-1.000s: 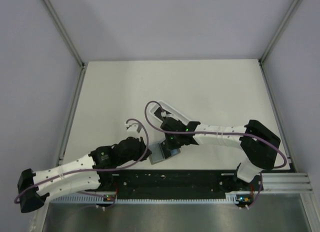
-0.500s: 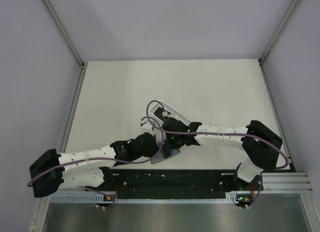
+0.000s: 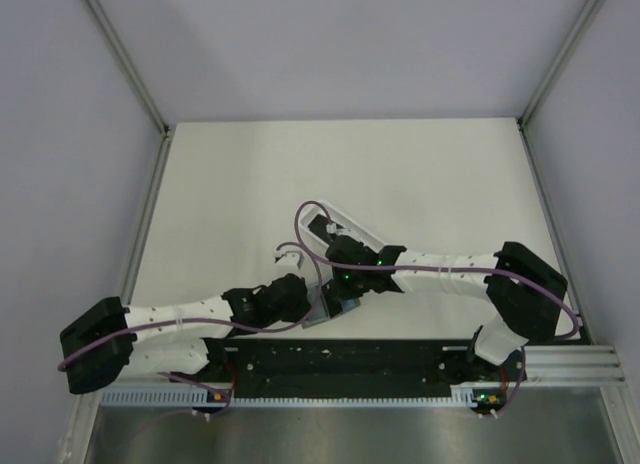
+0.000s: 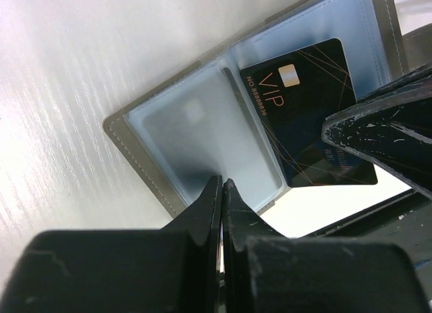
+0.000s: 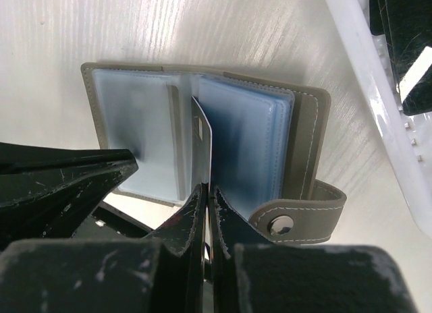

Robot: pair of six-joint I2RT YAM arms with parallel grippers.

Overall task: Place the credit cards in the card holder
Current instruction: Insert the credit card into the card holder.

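The grey card holder (image 3: 322,309) lies open near the table's front edge, its pale blue pockets facing up (image 4: 177,127). My right gripper (image 5: 206,190) is shut on a black credit card (image 5: 200,134), held edge-on with its far end at the holder's middle fold (image 5: 243,134). In the left wrist view the card (image 4: 300,107) shows gold "VIP" lettering and lies over the right pocket. My left gripper (image 4: 221,185) is shut, with its tips down at the near edge of the holder's left pocket. Nothing shows between its jaws.
A white translucent tray (image 5: 378,97) lies just beyond the holder, with more black cards (image 5: 405,30) in it; it also shows in the top view (image 3: 338,222). The holder's snap strap (image 5: 297,215) sticks out toward my right gripper. The black base rail (image 3: 340,359) runs close in front of the holder.
My left arm has lowered its shut gripper to the holder's left pocket. The right gripper has stayed at the holder with the card.
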